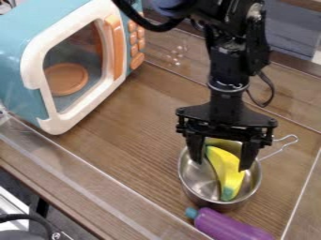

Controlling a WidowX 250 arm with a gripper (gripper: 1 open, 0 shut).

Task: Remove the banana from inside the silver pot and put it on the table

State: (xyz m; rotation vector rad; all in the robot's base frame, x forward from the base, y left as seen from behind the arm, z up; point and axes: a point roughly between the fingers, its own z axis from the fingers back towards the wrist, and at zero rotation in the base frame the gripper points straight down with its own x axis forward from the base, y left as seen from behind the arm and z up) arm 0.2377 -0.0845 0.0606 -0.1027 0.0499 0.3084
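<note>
The gripper (223, 153) points down into the silver pot (196, 181) on the table (126, 127), fingers spread apart around the banana (227, 170) lying inside

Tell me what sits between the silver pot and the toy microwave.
Nothing: in the camera view only bare wood-grain table lies between the silver pot and the microwave.

Lighting: even, bright, indoor. Glare: soft highlights on silver pot (221, 178) and table (113, 131) rim. Shadows: faint. Sharpness: low resolution, slightly soft throughout.
</note>
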